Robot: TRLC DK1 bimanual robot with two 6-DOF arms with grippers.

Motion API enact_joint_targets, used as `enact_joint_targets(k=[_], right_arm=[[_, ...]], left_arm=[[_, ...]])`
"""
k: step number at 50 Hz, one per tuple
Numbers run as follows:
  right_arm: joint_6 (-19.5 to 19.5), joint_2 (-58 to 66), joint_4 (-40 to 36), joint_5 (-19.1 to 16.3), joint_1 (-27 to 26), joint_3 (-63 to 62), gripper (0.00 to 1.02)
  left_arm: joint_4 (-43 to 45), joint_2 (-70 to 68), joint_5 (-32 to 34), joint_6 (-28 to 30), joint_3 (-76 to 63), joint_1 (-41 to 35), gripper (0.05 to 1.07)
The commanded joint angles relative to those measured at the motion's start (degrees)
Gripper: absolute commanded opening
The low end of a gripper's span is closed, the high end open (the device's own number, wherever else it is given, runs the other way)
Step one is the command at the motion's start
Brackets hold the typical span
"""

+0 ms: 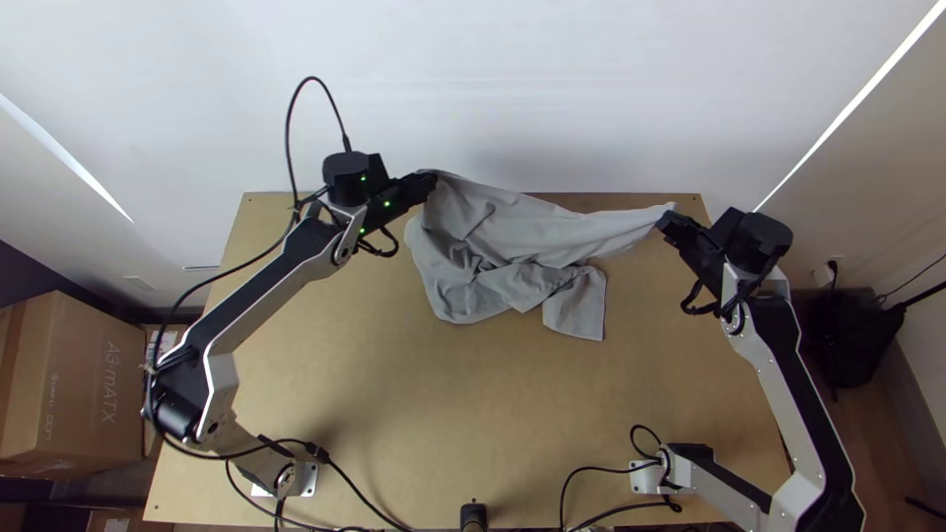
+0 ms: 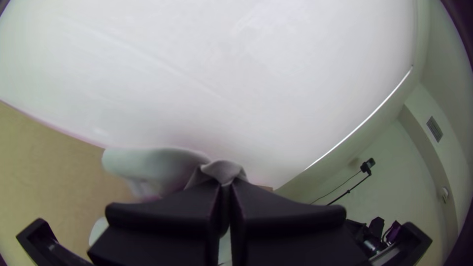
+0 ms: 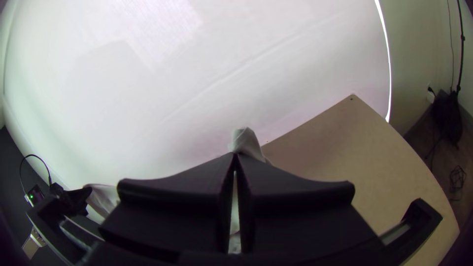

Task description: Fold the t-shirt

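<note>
The grey t-shirt (image 1: 493,241) hangs stretched between the two grippers over the table's far part, its lower portion bunched, with one flap hanging toward the near side. My left gripper (image 1: 430,181) is shut on its upper left corner; in the left wrist view cloth pokes out between the fingertips of the left gripper (image 2: 225,183). At the upper right end of the cloth, my right gripper (image 1: 667,219) is shut on a narrow, pulled-out tip. The right wrist view has that tip of the t-shirt (image 3: 245,141) just beyond the right gripper (image 3: 235,156).
The wooden table (image 1: 424,414) extends bare in front of the cloth. A white wall backdrop (image 1: 552,99) stands behind its far edge. Black cables (image 1: 345,478) lie near the left arm's base, and a cardboard box (image 1: 79,384) stands left of the table.
</note>
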Motion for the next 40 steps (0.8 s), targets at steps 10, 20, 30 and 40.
enact_joint_targets(k=[10, 20, 30, 40], right_arm=[[1.41, -12.35, 4.56, 0.54, -0.38, 1.50, 0.02], [0.27, -18.94, 3.24, 0.54, -0.30, 5.11, 0.02], [0.27, -22.90, -1.15, 0.54, 0.67, 10.73, 0.02], [0.62, -25.71, -5.90, 0.45, 1.55, 16.18, 0.02]], left_arm=[[0.42, -17.80, -0.62, 3.03, -6.93, 0.99, 0.08], [-2.92, -29.93, -2.81, 4.61, -9.57, 3.89, 0.07], [-8.28, -41.80, -3.60, 4.70, -10.01, 8.19, 0.08], [-13.21, -51.20, -3.78, 4.79, -8.87, 12.59, 0.07]])
